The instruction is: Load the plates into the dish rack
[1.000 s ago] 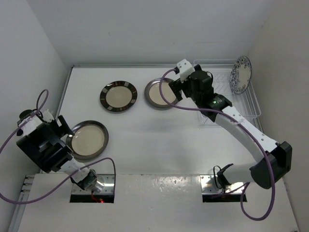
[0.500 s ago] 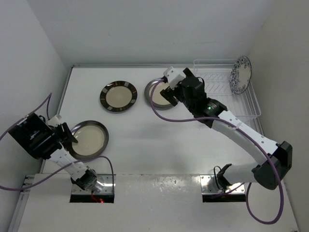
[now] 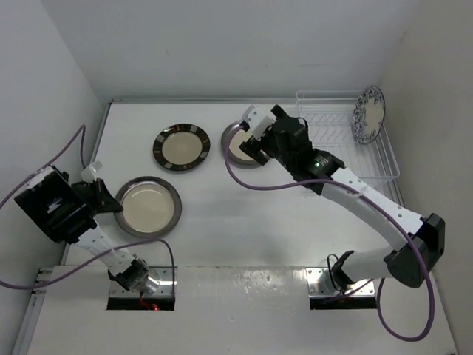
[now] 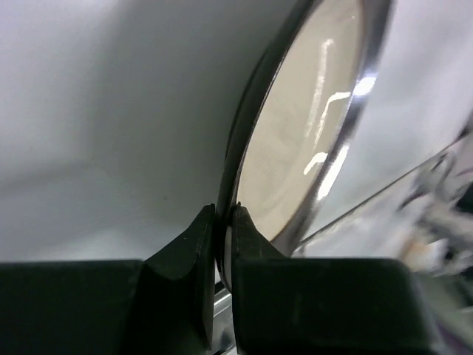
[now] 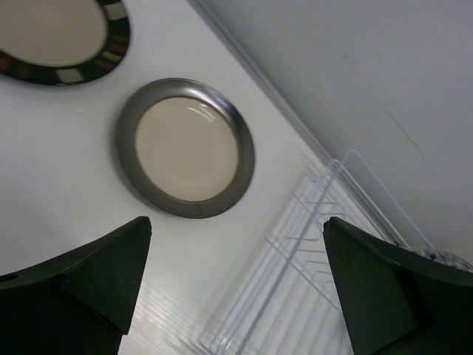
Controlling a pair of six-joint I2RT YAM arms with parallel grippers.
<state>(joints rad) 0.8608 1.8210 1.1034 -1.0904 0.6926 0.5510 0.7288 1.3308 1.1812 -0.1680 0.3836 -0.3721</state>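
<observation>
On white table [image 3: 244,222], left gripper [image 4: 224,216] pinches silver-rimmed plate [image 4: 295,148] at rim; right gripper [image 5: 235,225] wide

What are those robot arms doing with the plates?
The left tool pinches the rim of one silvery-rimmed cream plate. The open right tool hovers over the other silvery-rimmed plate. A white, blue-flowered plate stands in the clear wire dish rack; the dark brown striped-rim plate lies on the table.
</observation>
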